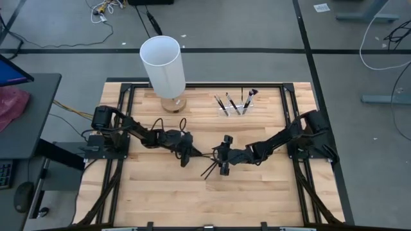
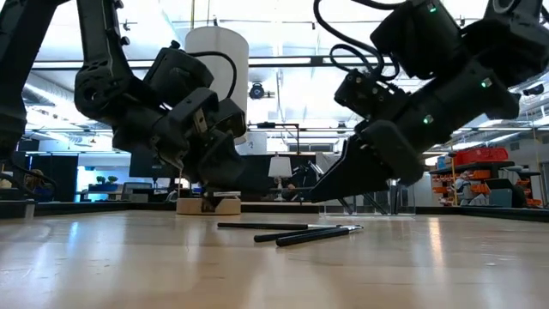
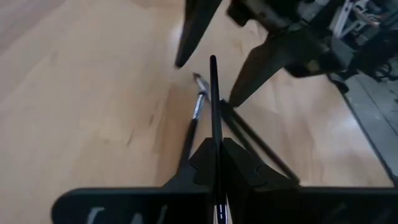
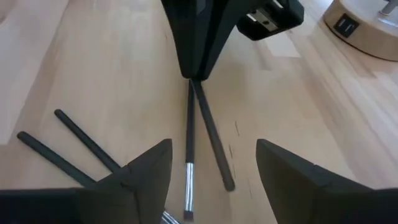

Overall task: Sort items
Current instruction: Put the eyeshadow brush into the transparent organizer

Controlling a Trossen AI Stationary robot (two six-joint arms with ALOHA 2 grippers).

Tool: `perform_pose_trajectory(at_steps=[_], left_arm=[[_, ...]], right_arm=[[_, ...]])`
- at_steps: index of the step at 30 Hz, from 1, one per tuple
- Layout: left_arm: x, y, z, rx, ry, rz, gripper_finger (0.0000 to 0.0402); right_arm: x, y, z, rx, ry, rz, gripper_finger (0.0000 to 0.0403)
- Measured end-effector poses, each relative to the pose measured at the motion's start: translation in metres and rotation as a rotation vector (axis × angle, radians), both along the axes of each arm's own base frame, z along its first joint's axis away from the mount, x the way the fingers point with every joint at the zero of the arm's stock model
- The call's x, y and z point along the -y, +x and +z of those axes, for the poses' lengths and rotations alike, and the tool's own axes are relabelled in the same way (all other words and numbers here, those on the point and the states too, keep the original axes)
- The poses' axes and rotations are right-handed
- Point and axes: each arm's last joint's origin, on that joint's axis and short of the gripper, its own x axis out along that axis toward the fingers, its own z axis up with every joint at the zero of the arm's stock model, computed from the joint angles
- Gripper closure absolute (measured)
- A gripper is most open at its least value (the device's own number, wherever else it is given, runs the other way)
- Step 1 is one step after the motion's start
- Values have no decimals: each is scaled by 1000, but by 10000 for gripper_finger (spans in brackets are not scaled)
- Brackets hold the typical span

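Note:
Several thin dark sticks and brushes (image 1: 209, 171) lie flat on the wooden table near its middle; one (image 4: 188, 163) has a silver ferrule. My left gripper (image 3: 216, 155) comes from the table's left and is shut on one thin dark stick (image 3: 214, 99). Facing it from the right, my right gripper (image 4: 214, 180) is open just above the table. Its fingers stand on either side of two sticks without touching them. Four more brushes stand upright in the small clear holder (image 1: 234, 106) at the far side. My left gripper pinches the thin dark stick between its two fingers (image 3: 215, 144). The fingers slant down from the table's left and lie along the stick. The stick runs forward out of them toward my right gripper, its free end (image 3: 212, 60) pointing ahead. Whether that end rests on the table does not show.
A tall white cylinder (image 1: 164, 67) on a round wooden base stands at the far left of the table. Two loose sticks (image 4: 74, 144) lie on the near side of my right gripper. The table's near half is bare wood (image 1: 212, 202).

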Motion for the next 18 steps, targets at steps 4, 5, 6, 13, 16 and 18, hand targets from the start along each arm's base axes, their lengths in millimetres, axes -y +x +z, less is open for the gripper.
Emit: perform_pose_trajectory(at_steps=[4,5,6,13,16,18], left_arm=[[0,2,2,8,4,-5,386],[0,2,2,7,4,-5,387],[0,2,2,7,4,-5,388],[0,2,2,8,4,-8,384],[0,2,2,8,3,-11,386],[0,2,2,10,6,-13,385]], right_arm=[[-1,3,-1,32,14,-5,188],[-1,3,0,42,17,-5,198],[-1,3,1,49,19,-4,209],[-2,4,0,44,43,32,307],[-2,4,1,44,44,33,349],[-3,3,0,39,48,46,376]])
